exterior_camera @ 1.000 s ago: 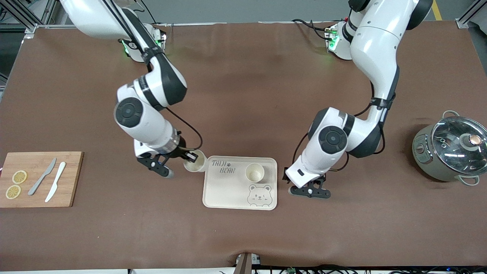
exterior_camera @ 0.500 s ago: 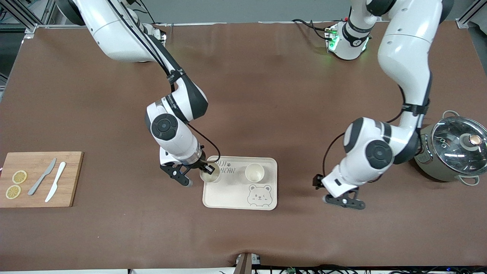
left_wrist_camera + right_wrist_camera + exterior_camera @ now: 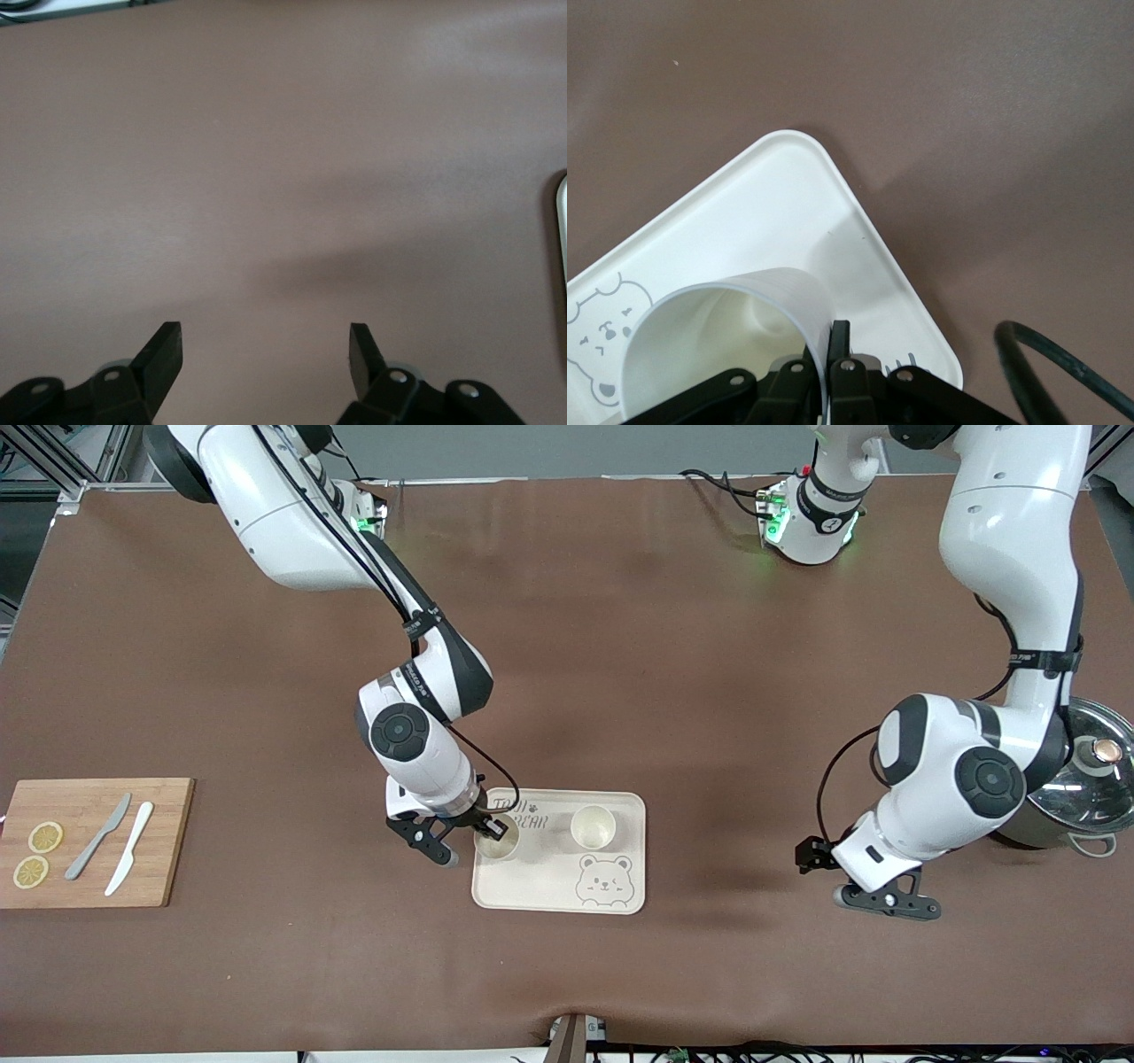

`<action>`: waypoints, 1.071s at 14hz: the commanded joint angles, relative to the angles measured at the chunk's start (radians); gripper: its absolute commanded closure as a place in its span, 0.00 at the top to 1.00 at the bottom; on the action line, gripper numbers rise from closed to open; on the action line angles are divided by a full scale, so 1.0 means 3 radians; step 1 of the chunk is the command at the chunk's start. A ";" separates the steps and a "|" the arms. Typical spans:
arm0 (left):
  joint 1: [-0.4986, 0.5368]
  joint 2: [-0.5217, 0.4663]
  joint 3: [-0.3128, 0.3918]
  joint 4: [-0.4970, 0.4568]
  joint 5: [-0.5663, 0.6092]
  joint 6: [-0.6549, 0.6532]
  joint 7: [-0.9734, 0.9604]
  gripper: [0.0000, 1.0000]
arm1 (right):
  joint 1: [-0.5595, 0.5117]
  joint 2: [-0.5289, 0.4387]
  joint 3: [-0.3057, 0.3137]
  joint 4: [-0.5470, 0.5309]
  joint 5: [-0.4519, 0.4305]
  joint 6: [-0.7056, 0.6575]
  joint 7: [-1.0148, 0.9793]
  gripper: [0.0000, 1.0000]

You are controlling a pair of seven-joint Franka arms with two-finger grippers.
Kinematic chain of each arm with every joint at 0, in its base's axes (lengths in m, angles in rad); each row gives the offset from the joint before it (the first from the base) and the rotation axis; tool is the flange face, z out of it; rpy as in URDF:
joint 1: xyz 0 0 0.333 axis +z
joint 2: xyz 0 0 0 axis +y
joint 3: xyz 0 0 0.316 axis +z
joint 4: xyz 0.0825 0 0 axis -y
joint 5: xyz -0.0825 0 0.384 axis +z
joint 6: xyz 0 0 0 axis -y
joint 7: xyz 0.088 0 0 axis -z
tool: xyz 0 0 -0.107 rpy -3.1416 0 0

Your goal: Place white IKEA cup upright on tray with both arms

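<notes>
Right gripper (image 3: 489, 833) pinches a white cup (image 3: 496, 841) by its rim, over the bear tray (image 3: 540, 877).
We see the left gripper (image 3: 266, 354) released above bare table, moving away toward the pot; a second cup (image 3: 593, 826) stands upright on the tray.

A brown table (image 3: 620, 646) carries everything. At about 6 o'clock from its middle lies a cream tray (image 3: 540, 877) with a bear drawing. At 9 o'clock, at the right arm's end, lies a wooden cutting board (image 3: 168, 841). At 3 o'clock, at the left arm's end, stands a pot (image 3: 1076, 815) with a glass lid, partly hidden by the left arm. The two arm bases stand at 11 and 1 o'clock.
</notes>
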 commanded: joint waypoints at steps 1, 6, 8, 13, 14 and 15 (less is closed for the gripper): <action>0.0031 -0.0276 -0.0029 -0.0148 -0.0001 -0.0057 -0.0123 0.86 | 0.0082 0.0128 -0.0074 0.0115 -0.0059 0.0059 0.0097 0.00; 0.0108 -0.0669 -0.0003 -0.0138 0.0009 -0.0598 -0.0119 1.00 | 0.0138 0.0204 -0.0125 0.0115 -0.0064 0.0146 0.0107 0.00; 0.0113 -0.0812 -0.0003 -0.0138 0.0009 -0.0793 -0.0119 1.00 | 0.0164 0.0215 -0.0141 0.0115 -0.0064 0.0156 0.0112 0.00; 0.0113 -0.1084 -0.0003 -0.0143 -0.0006 -0.1187 -0.0149 1.00 | 0.0205 0.0261 -0.0176 0.0115 -0.0120 0.0243 0.0194 0.00; 0.0113 -0.1140 -0.0003 -0.0143 -0.0017 -0.1258 -0.0149 1.00 | 0.0205 0.0266 -0.0176 0.0110 -0.0120 0.0249 0.0194 0.00; 0.0113 -0.1196 -0.0003 -0.0143 -0.0017 -0.1335 -0.0149 1.00 | 0.0210 0.0276 -0.0176 0.0110 -0.0120 0.0249 0.0199 0.00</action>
